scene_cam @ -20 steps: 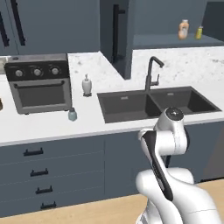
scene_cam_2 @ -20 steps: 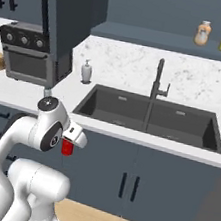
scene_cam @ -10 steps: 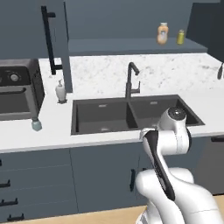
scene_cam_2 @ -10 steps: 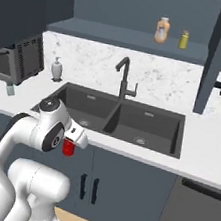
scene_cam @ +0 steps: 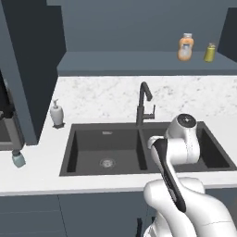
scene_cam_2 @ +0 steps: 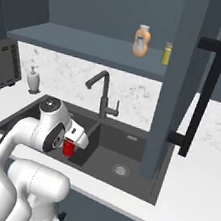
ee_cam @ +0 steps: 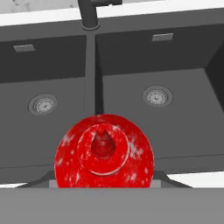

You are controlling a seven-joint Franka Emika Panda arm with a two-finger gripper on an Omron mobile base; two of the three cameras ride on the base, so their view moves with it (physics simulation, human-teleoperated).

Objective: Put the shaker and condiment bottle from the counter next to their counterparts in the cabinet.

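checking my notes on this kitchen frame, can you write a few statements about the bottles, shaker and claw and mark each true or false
1. The claw is shut on the red condiment bottle. True.
2. The pale blue-green shaker stands inside the cabinet. False: it stands on the counter, left of the sink.
3. The peach-orange bottle and the yellow-olive shaker stand side by side in the cabinet. True.
4. The red bottle rests on the sink floor. False: it is held in the air at the claw, above the sink's front edge.
5. A white soap dispenser stands on the counter by the sink's back left corner. True.
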